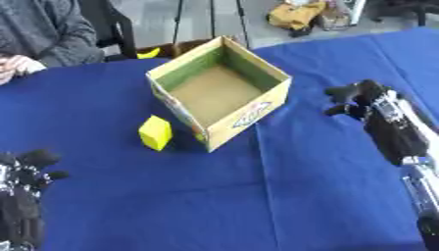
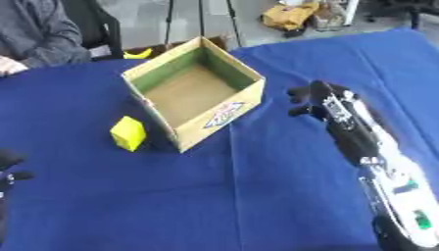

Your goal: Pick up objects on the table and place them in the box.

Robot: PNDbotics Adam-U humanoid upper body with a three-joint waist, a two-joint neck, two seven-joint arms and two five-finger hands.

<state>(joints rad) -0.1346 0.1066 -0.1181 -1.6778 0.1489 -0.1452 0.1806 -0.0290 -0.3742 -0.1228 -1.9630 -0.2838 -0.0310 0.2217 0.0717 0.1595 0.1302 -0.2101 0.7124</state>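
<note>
Left hand [image 1: 26, 169] hovers idle at the lower left corner, fingers open and grasping nothing; right hand [image 2: 317, 100] hovers empty beside the box [image 1: 261, 110], its fingers too dark to judge. The yellow block [image 1: 155, 132] lies on the blue tablecloth [image 1: 214, 196] just left of the open, apparently empty box, so picking has not begun; next, a hand must reach and grasp the block. The right eye view shows the right forearm's white casing, cut short in the left.
</note>
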